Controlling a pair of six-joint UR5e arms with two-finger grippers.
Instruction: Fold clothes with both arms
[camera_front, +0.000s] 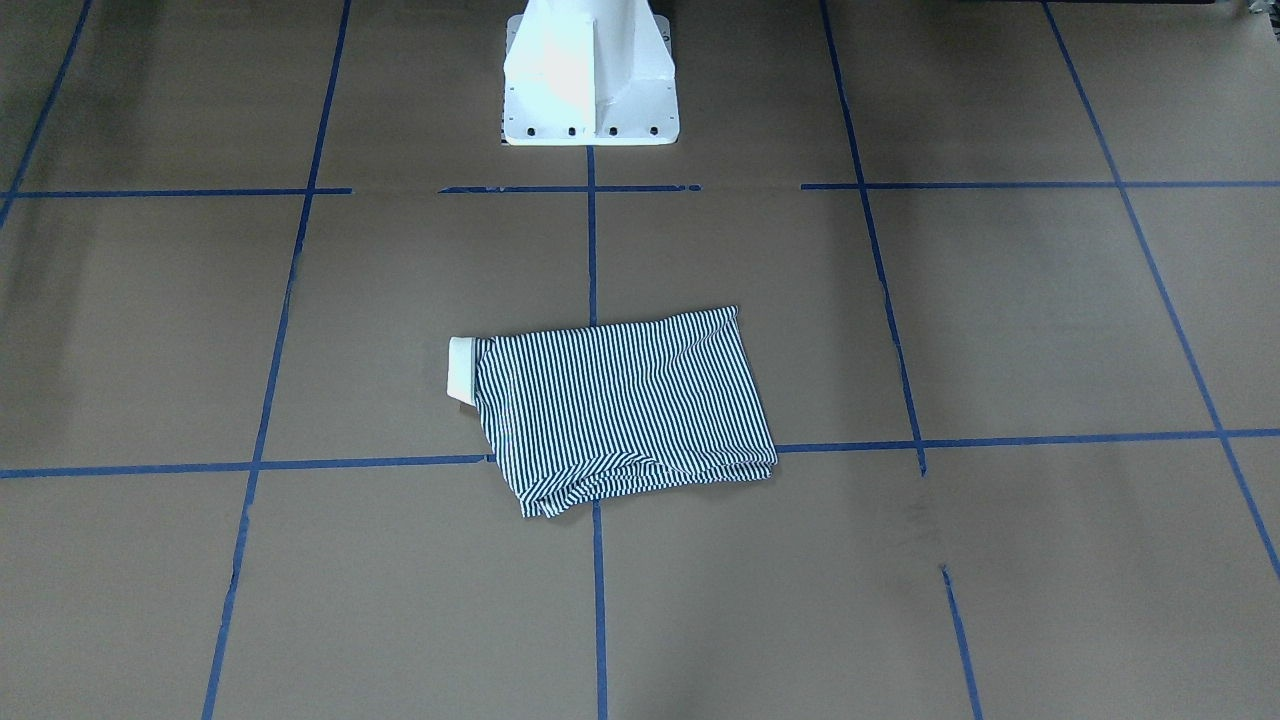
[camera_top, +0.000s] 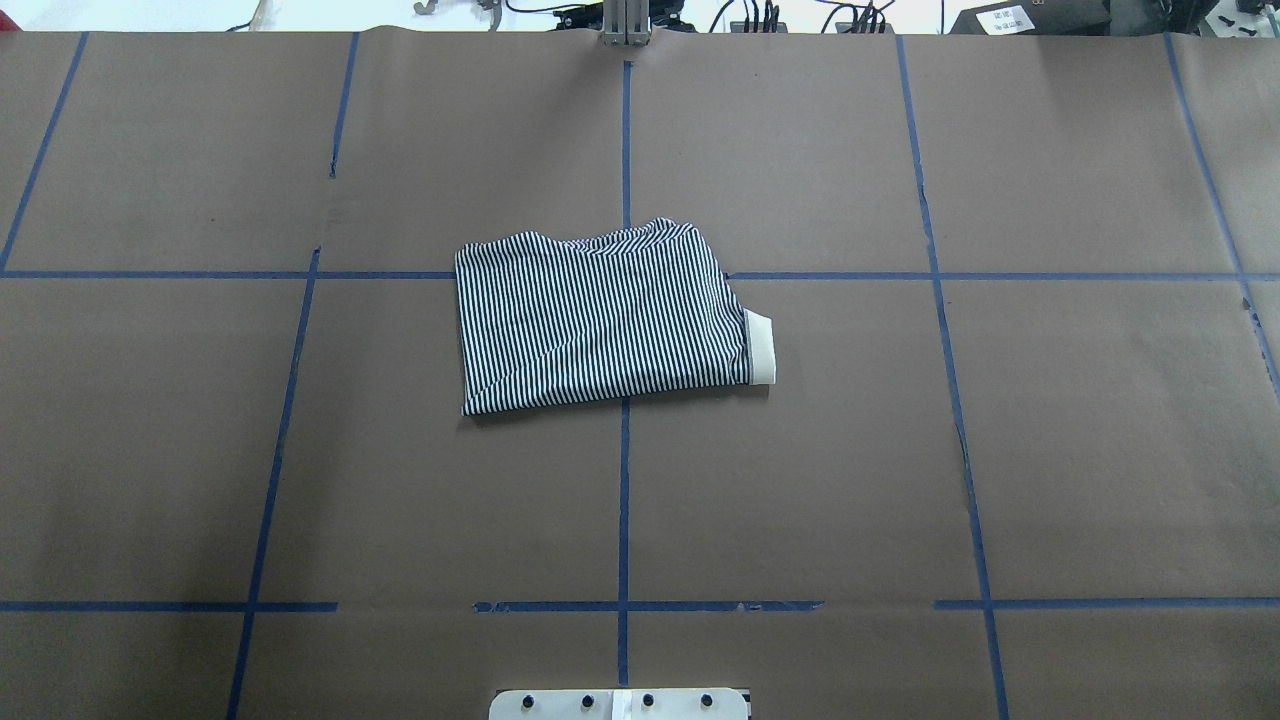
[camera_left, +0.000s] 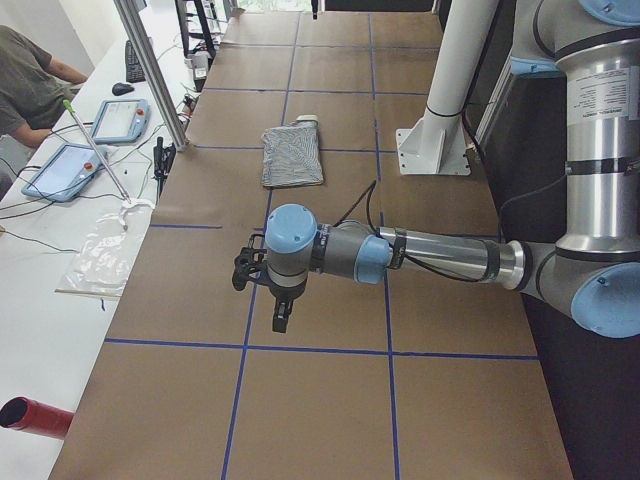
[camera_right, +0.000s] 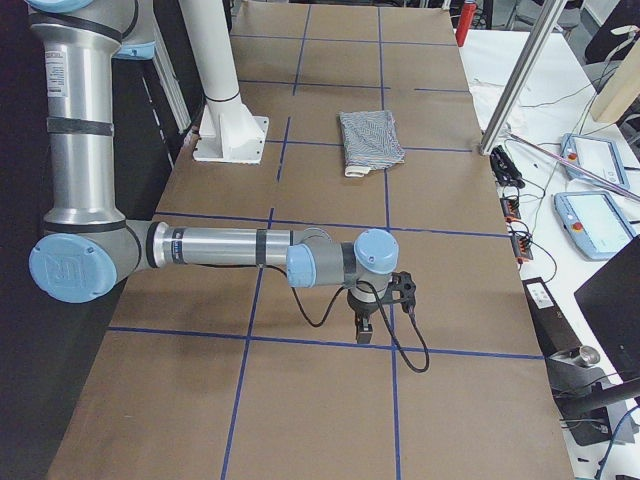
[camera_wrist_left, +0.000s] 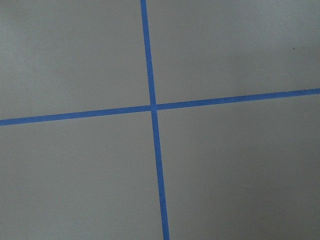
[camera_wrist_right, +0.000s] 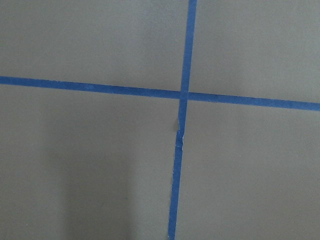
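Closest to where I stood at the table's left end, the left arm (camera_left: 440, 258) reached out level and low over the brown paper; the table (camera_top: 1100, 450) under it was the biggest thing in the room, covered in that paper and marked into large squares by blue tape (camera_wrist_left: 152, 106); at the far end the right arm (camera_right: 220, 247) lay stretched out in much the same way, forearm level; between them, at the robot's edge of the table, stood the white pedestal (camera_front: 590, 75); in front of it, near the table's middle and across a crossing of tape lines, lay the striped polo shirt (camera_top: 600, 315), folded into a rough rectangle and flat on the paper, well apart from both arms; its cream collar (camera_top: 761, 347) stuck out at the end toward the robot's right; the left gripper (camera_left: 280, 322) pointed down above the paper near a tape crossing, and whether its fingers were spread or pressed together I could not tell; the right gripper (camera_right: 364, 332) hung pointing down likewise by a tape line, and I could not tell its state either; neither wrist camera showed anything but paper and crossed tape; a person (camera_left: 25, 85) sat at the white bench beside the table.
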